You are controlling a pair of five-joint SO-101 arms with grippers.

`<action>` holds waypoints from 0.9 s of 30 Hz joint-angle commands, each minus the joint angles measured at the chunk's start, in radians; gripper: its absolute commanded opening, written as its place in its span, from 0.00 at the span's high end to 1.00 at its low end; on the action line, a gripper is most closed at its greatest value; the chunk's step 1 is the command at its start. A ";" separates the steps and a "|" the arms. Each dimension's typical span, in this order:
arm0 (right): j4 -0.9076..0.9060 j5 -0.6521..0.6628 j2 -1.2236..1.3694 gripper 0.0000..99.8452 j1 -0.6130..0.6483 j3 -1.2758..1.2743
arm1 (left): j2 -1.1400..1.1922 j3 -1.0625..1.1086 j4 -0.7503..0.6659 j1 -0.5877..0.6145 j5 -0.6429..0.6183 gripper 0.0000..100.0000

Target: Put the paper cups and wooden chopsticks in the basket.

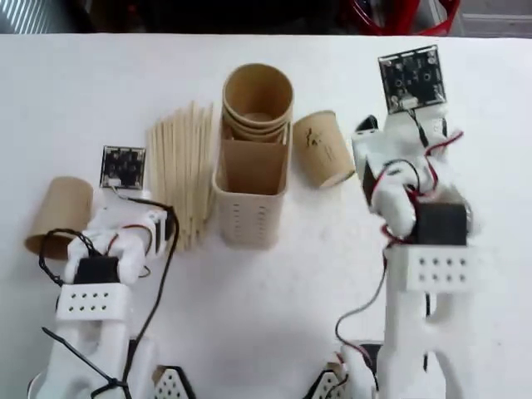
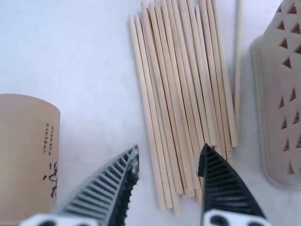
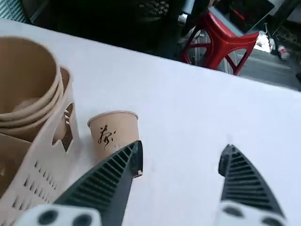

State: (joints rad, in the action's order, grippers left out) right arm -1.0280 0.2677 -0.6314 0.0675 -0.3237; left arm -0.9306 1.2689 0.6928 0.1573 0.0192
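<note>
A beige perforated basket [image 1: 248,218] stands mid-table with several paper cups [image 1: 258,98] stacked upright in its far end. A bundle of wooden chopsticks [image 1: 181,170] lies flat just left of it. My left gripper [image 2: 170,157] is open, low over the near ends of the chopsticks [image 2: 181,94], between the basket [image 2: 282,94] and a paper cup [image 2: 26,155] lying on its side. My right gripper [image 3: 183,153] is open above bare table, beside another tipped paper cup [image 3: 113,134] that lies close to the basket's [image 3: 42,188] right side.
The left arm [image 1: 108,249] and the right arm [image 1: 416,208] stand at the near edge with loose cables. The table's far edge [image 3: 197,70] runs behind the basket, with a red stool [image 3: 221,42] on the floor beyond. White tabletop [image 1: 274,299] lies open in front of the basket.
</note>
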 commanded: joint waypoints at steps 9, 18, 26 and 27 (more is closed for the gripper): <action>0.587 -0.161 0.463 0.74 0.053 -0.023 | -0.010 -0.008 -0.021 -0.012 -0.002 0.79; 0.638 -0.170 0.808 0.74 0.127 0.175 | -0.010 -0.008 -0.021 -0.013 -0.002 0.79; 0.552 -0.166 0.972 0.74 0.064 0.241 | -0.010 -0.008 -0.021 -0.013 -0.002 0.79; 0.510 -0.166 0.963 0.74 0.053 0.242 | -0.010 -0.008 -0.021 -0.013 -0.002 0.79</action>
State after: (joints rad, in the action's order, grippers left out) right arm -0.4373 0.1036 0.3399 0.1626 -0.1074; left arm -0.9306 1.2689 0.6928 0.1573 0.0192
